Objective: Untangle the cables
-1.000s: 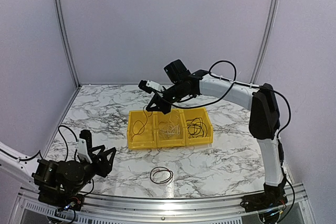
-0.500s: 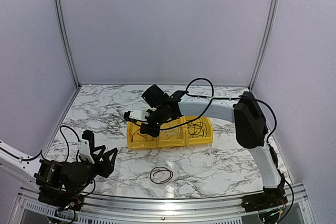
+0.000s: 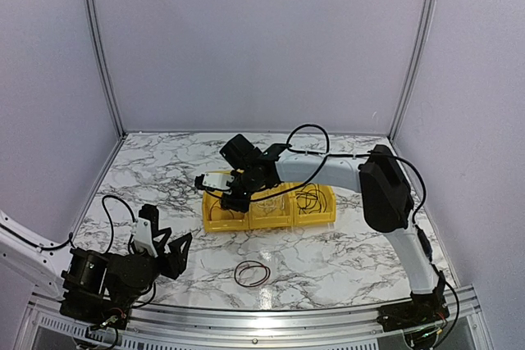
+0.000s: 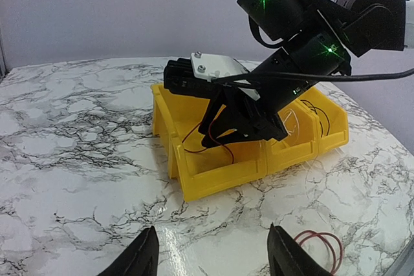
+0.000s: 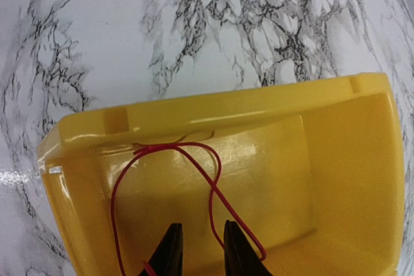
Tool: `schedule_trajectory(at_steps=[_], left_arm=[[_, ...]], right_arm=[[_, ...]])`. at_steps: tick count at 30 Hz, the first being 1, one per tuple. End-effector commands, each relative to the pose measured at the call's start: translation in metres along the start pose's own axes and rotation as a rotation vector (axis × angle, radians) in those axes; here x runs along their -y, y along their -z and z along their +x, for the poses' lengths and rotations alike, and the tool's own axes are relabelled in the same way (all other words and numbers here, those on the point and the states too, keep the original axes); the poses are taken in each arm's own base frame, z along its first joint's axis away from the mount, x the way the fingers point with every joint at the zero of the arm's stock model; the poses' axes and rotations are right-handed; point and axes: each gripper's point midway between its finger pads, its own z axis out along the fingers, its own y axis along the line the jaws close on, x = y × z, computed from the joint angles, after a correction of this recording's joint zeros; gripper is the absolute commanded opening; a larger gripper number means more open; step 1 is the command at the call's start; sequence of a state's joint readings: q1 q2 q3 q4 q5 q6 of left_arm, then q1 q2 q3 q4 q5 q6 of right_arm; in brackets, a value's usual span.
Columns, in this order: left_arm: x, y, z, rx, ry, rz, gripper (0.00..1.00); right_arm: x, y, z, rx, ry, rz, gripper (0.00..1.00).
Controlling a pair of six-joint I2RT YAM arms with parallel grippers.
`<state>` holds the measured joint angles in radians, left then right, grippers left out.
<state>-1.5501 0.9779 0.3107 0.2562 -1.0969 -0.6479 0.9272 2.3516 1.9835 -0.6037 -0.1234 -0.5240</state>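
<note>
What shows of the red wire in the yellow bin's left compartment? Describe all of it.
The red wire is hair-thin and flexible. It lies slack in the end compartment of the yellow bin, one loop leaning up the far wall almost to the rim, strands crossing once and trailing to the floor. The right gripper hangs just above it, jaws slightly apart; whether a strand touches a finger cannot be told.

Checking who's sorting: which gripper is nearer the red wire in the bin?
Right. The right gripper reaches into the bin, just over the red wire; the left gripper is over the table, outside it.
</note>
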Motion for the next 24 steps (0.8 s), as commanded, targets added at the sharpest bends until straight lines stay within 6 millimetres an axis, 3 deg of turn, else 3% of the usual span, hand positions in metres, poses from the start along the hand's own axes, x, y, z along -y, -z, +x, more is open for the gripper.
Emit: schedule_trajectory(at_steps=[1,7,12,18,24], left_arm=[[0.006,-0.001,-0.005,0.0,-0.009,-0.003,0.59],[0.011,-0.002,-0.006,-0.008,-0.018,0.006,0.63],[0.025,-0.008,0.005,-0.07,-0.039,0.051,0.65],[0.058,-0.032,0.042,-0.275,-0.106,0.163,0.65],[0.087,-0.057,0.085,-0.504,-0.131,0.286,0.54]], right_arm=[[0.011,0.044,-0.03,0.059,-0.002,0.053,0.27],[0.01,0.101,-0.036,0.105,0.0,0.094,0.4],[0.006,0.139,-0.014,0.108,0.013,0.167,0.53],[0.001,0.18,0.018,0.176,-0.024,0.162,0.54],[0.009,0.226,0.06,0.399,-0.13,0.092,0.5]])
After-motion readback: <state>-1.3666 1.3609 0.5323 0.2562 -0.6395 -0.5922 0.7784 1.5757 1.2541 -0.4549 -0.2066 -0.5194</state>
